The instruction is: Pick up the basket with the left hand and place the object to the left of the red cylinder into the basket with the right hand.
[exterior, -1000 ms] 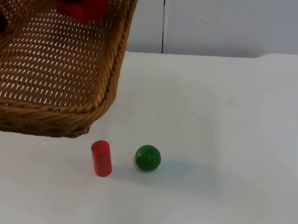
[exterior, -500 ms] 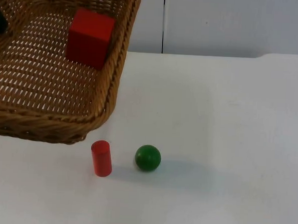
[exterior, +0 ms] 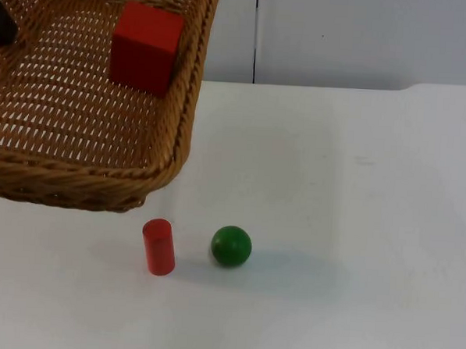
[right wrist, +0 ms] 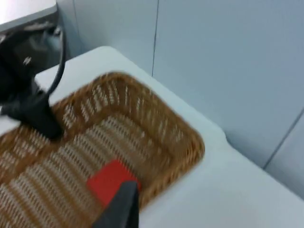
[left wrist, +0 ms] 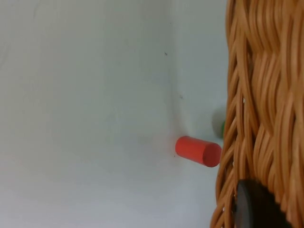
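The wicker basket (exterior: 84, 184) hangs above the table's back left, and my left gripper (exterior: 0, 23) is shut on its left rim. In the right wrist view that gripper (right wrist: 45, 124) clamps the basket's rim (right wrist: 190, 137). A red cube (exterior: 146, 47) lies inside the basket, free of any gripper, and is also seen from above (right wrist: 110, 183). My right gripper (right wrist: 124, 209) is open, moving up and away from the basket and cube. The red cylinder (exterior: 159, 247) stands upright on the table just in front of the basket. The left wrist view shows the cylinder (left wrist: 198, 151) beside the woven wall (left wrist: 251, 95).
A green ball (exterior: 231, 245) rests on the table close to the right of the red cylinder, a sliver of it (left wrist: 221, 127) peeking past the basket. White table top (exterior: 355, 228) stretches to the right, ending at the grey partition wall (exterior: 365, 41).
A second ago my right gripper held the red cube over the basket. It let go, the cube dropped into the basket, and the gripper left the top view.
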`<state>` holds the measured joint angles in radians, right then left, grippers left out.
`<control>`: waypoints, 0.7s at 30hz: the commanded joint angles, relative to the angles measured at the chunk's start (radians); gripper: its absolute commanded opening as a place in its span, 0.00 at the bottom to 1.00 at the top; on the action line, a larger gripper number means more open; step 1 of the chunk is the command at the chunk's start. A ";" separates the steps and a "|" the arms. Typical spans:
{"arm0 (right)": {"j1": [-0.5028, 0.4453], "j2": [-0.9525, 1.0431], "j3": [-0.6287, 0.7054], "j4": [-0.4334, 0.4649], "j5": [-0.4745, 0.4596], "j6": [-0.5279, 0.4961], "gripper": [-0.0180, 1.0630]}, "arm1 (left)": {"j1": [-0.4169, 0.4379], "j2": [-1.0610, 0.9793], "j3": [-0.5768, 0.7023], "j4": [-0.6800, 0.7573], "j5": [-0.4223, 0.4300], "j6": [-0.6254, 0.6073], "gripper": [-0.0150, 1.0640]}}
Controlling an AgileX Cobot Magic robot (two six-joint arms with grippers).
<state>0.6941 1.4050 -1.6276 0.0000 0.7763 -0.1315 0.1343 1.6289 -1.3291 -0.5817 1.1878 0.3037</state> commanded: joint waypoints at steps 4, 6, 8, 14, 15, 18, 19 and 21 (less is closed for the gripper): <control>-0.001 -0.247 0.312 -0.023 -0.075 0.041 0.99 | -0.005 -0.006 -0.002 -0.035 0.009 0.011 0.01; -0.001 -0.346 0.436 -0.026 -0.123 0.061 0.99 | -0.005 -0.006 -0.002 -0.036 0.002 0.011 0.01; -0.001 -0.405 0.528 -0.026 -0.163 0.063 0.99 | -0.005 -0.006 -0.002 -0.036 0.002 0.011 0.01; -0.001 -0.536 0.698 -0.026 -0.205 0.063 0.99 | -0.005 -0.006 -0.002 -0.036 0.000 0.006 0.01; -0.001 -0.543 0.707 -0.026 -0.205 0.063 0.99 | -0.010 -0.006 -0.002 -0.037 -0.005 0.006 0.01; -0.001 -0.548 0.712 -0.026 -0.205 0.063 0.99 | -0.028 -0.006 -0.002 -0.037 -0.022 -0.013 0.01; -0.001 -0.548 0.712 -0.026 -0.207 0.063 0.99 | -0.045 -0.006 -0.002 -0.039 -0.031 -0.017 0.01; -0.001 -0.548 0.712 -0.024 -0.209 0.063 0.99 | -0.101 -0.002 -0.002 -0.044 -0.083 -0.030 0.01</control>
<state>0.6941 0.8619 -0.9209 -0.0178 0.5927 -0.0711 0.0809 1.6310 -1.3291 -0.5797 1.1456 0.2961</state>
